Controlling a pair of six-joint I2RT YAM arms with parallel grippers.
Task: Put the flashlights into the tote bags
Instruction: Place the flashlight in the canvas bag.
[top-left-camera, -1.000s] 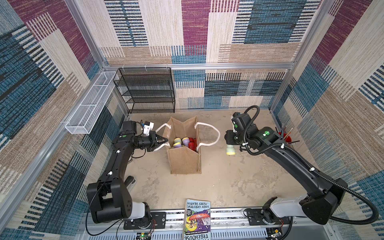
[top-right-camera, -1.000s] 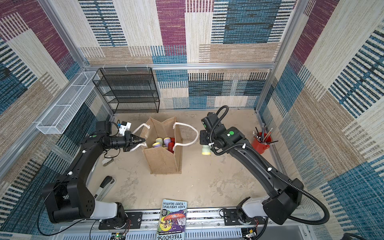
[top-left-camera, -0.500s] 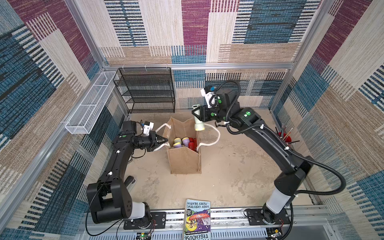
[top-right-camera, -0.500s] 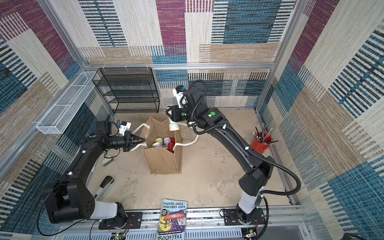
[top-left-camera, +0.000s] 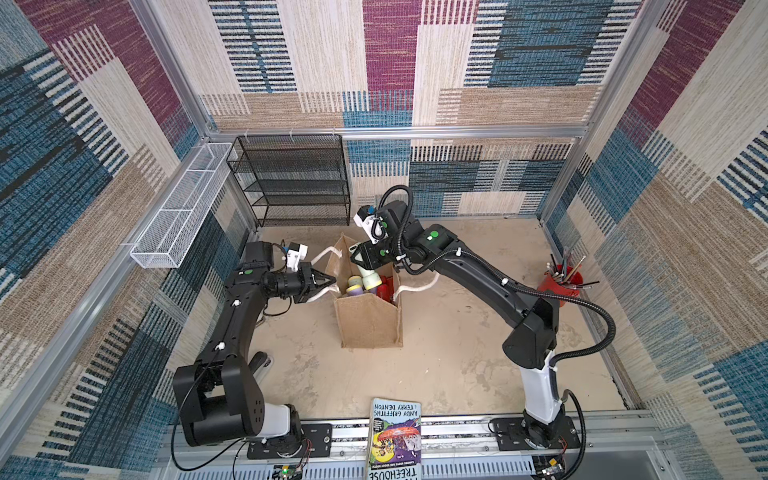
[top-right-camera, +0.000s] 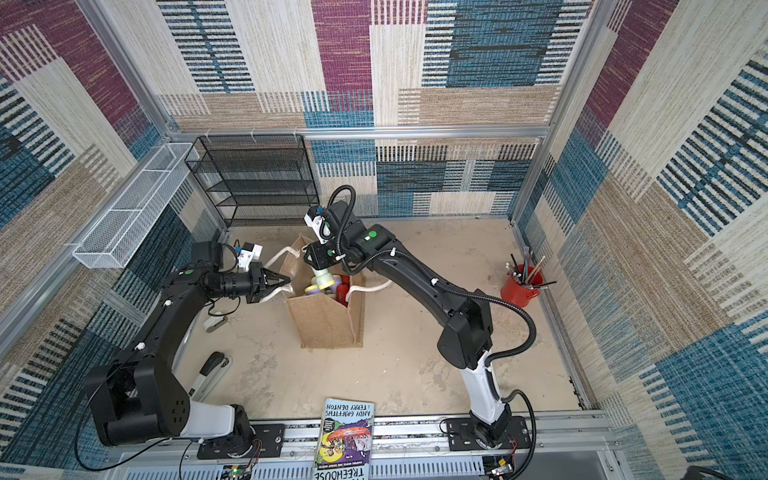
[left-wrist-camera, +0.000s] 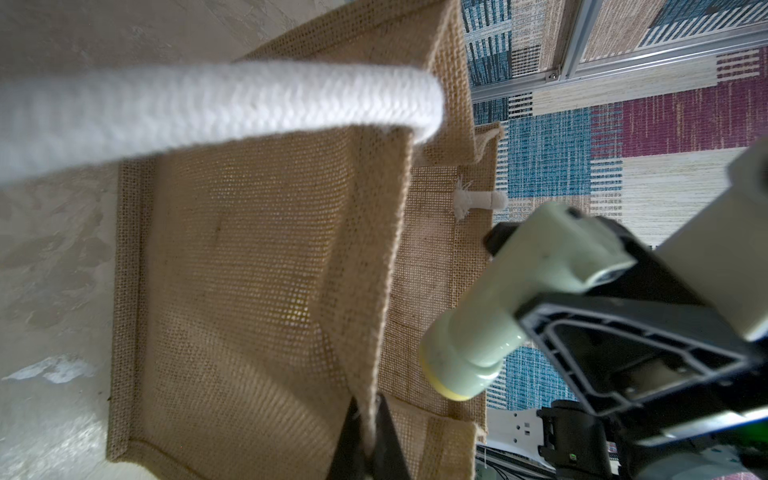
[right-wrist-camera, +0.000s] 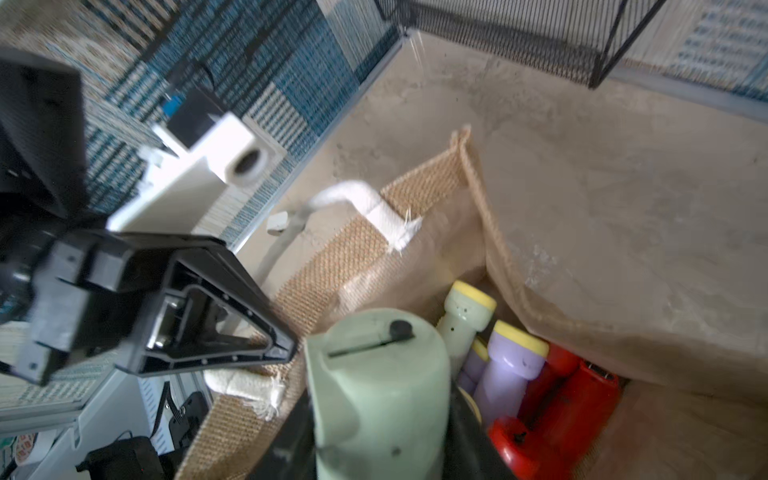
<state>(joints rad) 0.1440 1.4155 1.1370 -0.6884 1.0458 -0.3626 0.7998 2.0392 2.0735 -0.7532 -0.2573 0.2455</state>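
Flashlight in transit: both top views show a pale green plastic flashlight (top-left-camera: 369, 279), head down, at the open mouth of the boxy tan burlap tote bag (top-left-camera: 368, 322), clamped in the right gripper (top-left-camera: 362, 268).
Bracing arm: the left gripper (top-left-camera: 328, 285) is pinched shut on the bag's side rim, spreading the mouth.
Left wrist view: coarse open-weave burlap wall; thick braided white rope handle (left-wrist-camera: 208, 108); smooth glossy barrel flaring to a yellow-rimmed head.
Right wrist view: lilac, red and green flashlights (right-wrist-camera: 509, 365) stand packed inside, some yellow-headed.
Step in hand: insertion. The next move probably calls for lowering between the walls, then parting the jaws so the barrel drops beside the packed heads.
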